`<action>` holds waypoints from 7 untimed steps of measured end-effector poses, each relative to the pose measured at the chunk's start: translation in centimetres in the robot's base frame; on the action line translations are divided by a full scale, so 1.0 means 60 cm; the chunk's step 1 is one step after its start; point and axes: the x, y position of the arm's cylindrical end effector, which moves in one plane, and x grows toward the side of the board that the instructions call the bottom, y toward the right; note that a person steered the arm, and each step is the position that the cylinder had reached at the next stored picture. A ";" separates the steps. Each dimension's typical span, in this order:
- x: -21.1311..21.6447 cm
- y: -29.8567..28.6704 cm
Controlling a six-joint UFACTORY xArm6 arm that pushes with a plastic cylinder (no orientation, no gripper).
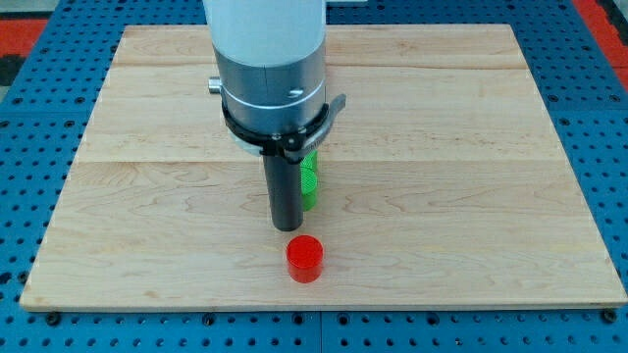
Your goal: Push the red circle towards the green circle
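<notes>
The red circle [304, 259] lies on the wooden board near the view's bottom, a little left of centre. A green cylinder [310, 180] stands just above it, partly hidden behind the rod. My tip [287, 226] is down on the board, just above and slightly left of the red circle, with a small gap between them. The tip is right beside the green cylinder's left edge.
The wooden board [471, 147] lies on a blue perforated table [608, 147]. The arm's grey and white body [270, 69] hangs over the board's top middle and hides what lies behind it.
</notes>
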 end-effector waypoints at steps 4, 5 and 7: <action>0.137 0.084; 0.092 0.066; 0.139 0.006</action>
